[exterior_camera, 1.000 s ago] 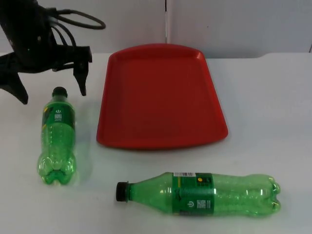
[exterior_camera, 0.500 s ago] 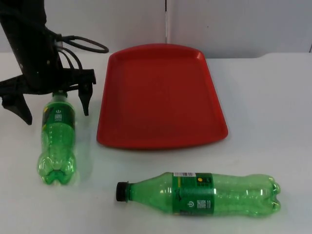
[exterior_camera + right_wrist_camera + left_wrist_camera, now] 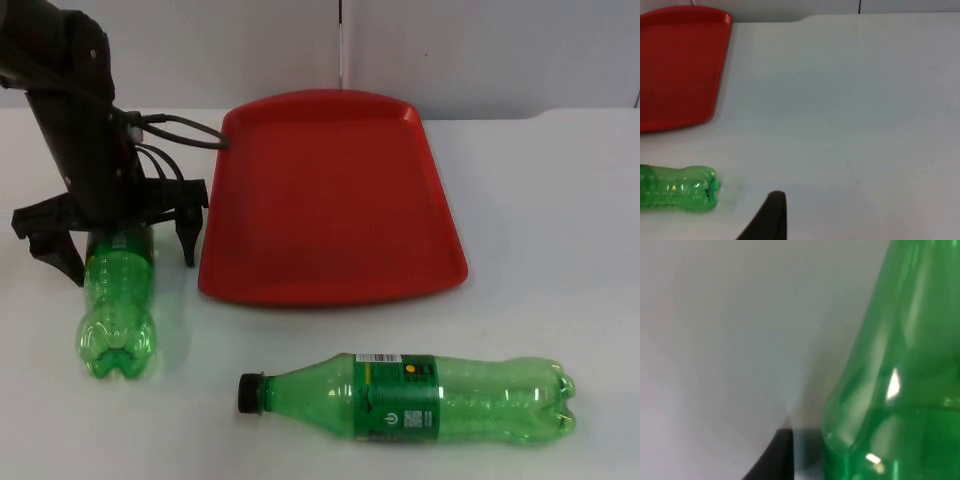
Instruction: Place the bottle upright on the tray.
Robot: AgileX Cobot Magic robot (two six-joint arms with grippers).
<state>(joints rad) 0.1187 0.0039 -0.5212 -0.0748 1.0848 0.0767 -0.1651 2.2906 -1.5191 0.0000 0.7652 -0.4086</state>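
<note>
Two green plastic bottles lie on their sides on the white table. The left bottle lies with its neck toward the wall, and my left gripper is down over its upper part, open, one finger on each side. From the left wrist, that bottle's green shoulder looms very close. The second bottle lies across the front of the table, black cap to the left; its base appears in the right wrist view. The red tray sits bare at the table's middle.
The grey partition wall closes the table's far edge. The tray's left rim runs close beside the left gripper's inner finger. Open white table lies to the right of the tray.
The left arm has come down and forward from behind the left bottle's cap until its open fingers straddle the bottle's neck and label. Neither bottle nor the tray has shifted.
</note>
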